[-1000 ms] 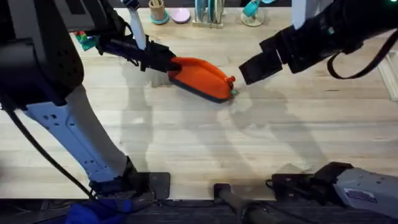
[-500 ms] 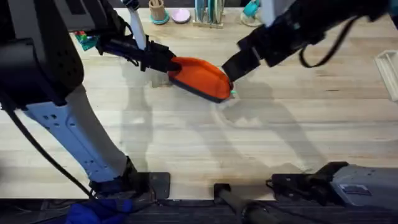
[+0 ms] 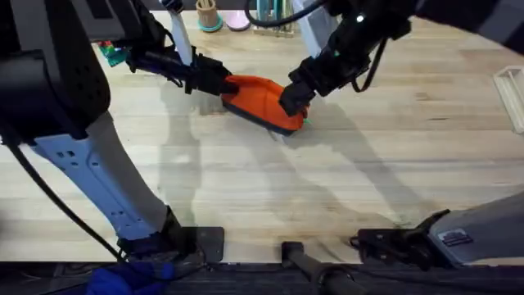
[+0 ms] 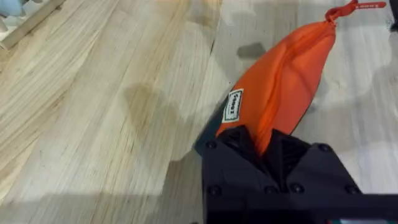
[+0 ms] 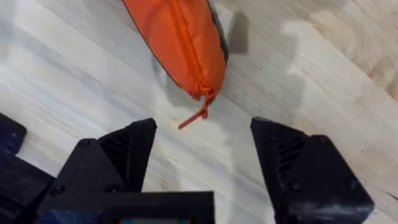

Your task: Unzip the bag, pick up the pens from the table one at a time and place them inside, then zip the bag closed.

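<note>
The bag [image 3: 260, 100] lies on the far middle of the tabletop [image 3: 344, 180], its long axis running from far left to nearer right. In the right wrist view its zipper [image 5: 186, 46] looks closed along the whole visible length, with the red zipper pull [image 5: 194, 117] trailing loose on the wood at the bag's right end.

The left hand [image 3: 214, 79] is clamped on the bag's left end; the left wrist view shows the orange fabric pinched between its fingers, holding the bag steady. The right hand [image 3: 293, 98] hangs just over the bag's right end, its fingers [image 5: 127, 149] spread wide apart with nothing between them, the zipper pull lying just ahead of the gap.

By this showing the task is at its very start: the bag is not yet unzipped. What is left seems to be nearly everything — catching the pull, drawing the zipper open, putting in the pens one by one, then zipping shut. A thin green sliver at the bag's right edge may be a pen; I cannot tell.
</note>
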You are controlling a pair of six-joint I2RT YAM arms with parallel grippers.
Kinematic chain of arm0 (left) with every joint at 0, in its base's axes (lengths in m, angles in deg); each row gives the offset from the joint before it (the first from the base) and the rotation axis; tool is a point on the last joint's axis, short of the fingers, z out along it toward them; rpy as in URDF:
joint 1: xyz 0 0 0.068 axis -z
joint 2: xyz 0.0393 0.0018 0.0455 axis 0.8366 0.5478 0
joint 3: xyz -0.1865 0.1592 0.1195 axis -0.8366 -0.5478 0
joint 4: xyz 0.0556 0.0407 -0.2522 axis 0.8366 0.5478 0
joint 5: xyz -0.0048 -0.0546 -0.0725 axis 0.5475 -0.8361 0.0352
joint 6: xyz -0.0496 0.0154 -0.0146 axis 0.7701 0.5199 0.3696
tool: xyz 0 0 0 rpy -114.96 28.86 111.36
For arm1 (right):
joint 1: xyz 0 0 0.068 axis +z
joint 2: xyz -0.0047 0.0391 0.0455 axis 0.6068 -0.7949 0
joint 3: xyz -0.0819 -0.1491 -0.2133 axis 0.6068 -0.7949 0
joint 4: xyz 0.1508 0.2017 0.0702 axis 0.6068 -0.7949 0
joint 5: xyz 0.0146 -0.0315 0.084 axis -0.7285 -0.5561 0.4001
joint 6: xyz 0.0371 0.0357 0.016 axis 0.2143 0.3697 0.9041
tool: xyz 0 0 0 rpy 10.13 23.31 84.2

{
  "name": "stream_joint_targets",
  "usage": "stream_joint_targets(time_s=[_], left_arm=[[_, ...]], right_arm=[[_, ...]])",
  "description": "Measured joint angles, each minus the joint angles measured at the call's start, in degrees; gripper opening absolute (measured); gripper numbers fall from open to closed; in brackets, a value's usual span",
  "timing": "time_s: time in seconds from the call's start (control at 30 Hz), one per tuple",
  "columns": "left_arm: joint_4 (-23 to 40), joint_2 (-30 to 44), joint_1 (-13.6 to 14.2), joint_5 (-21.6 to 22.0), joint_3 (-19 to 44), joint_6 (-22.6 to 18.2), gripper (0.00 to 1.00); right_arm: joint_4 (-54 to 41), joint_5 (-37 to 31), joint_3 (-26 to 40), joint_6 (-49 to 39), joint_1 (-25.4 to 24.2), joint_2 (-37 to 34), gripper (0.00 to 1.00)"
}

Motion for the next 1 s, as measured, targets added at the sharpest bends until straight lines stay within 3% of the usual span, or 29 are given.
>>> stream_joint_targets(time_s=[0.23,0.6,1.0], left_arm=[[0.0,0.0,0.0,0.0,0.0,0.0,0.040],[0.6,0.0,-0.1,0.1,0.0,0.0,0.038],[0.6,0.0,-0.1,0.1,0.0,0.0,0.038]], right_arm=[[1.6,0.9,0.0,0.0,0.0,-1.5,0.770],[2.2,1.3,0.1,0.0,0.0,-4.1,0.731],[2.2,1.3,0.1,-0.1,0.0,-5.2,0.415]])
